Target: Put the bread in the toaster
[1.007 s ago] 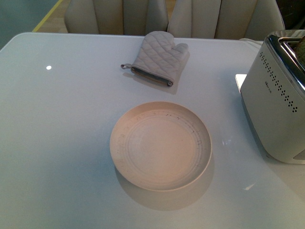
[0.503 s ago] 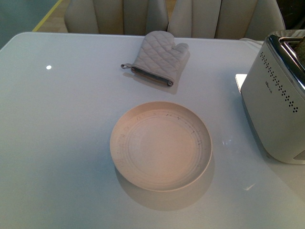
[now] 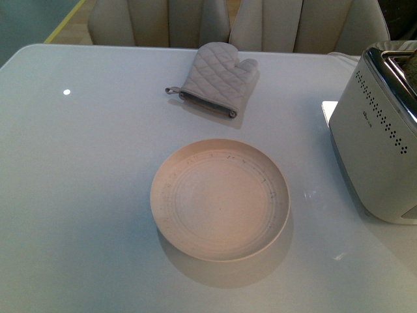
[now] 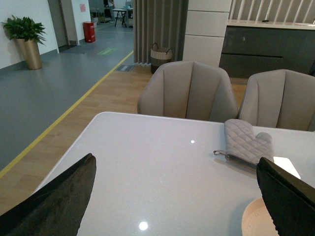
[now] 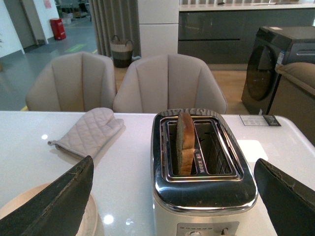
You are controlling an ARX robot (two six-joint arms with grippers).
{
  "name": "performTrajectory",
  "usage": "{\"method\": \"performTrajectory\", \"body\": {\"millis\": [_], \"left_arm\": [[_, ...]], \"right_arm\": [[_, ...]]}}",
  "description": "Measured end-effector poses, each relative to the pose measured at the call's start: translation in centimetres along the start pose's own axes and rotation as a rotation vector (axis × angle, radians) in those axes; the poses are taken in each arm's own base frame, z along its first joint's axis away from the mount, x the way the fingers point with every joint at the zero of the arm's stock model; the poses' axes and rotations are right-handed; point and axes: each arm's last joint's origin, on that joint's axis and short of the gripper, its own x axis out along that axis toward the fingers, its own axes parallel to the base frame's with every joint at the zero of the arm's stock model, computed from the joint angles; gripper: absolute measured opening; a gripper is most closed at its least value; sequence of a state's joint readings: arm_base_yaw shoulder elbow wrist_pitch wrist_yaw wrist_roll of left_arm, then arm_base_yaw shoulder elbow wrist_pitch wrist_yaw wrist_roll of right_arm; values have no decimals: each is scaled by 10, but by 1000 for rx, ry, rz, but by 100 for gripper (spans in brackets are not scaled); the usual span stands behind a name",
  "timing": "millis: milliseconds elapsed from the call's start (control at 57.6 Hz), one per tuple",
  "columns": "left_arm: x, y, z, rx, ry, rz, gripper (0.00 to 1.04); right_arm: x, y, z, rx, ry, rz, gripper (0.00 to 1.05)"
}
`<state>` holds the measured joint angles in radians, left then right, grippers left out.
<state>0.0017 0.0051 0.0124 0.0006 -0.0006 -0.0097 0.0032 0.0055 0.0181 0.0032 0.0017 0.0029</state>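
The white toaster with its chrome top stands at the table's right edge. In the right wrist view the toaster is seen from its control end, and the bread stands upright in one of its two slots, its rounded top poking above the rim. My right gripper is open, held back from the toaster with nothing between its fingers. Over the table's left part my left gripper is open and empty too. Neither arm shows in the front view.
An empty beige plate sits mid-table. A pale quilted oven mitt lies behind it near the far edge. Beige chairs stand beyond the table.
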Motion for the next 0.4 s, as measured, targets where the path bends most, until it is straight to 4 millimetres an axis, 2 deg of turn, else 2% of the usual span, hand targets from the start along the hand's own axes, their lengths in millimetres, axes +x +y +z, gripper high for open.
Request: {"method": "performTrajectory", "body": {"millis": [399], "left_arm": [[0, 0, 0, 0, 0, 0, 97]], "right_arm": [[0, 0, 0, 0, 0, 0, 96]]}}
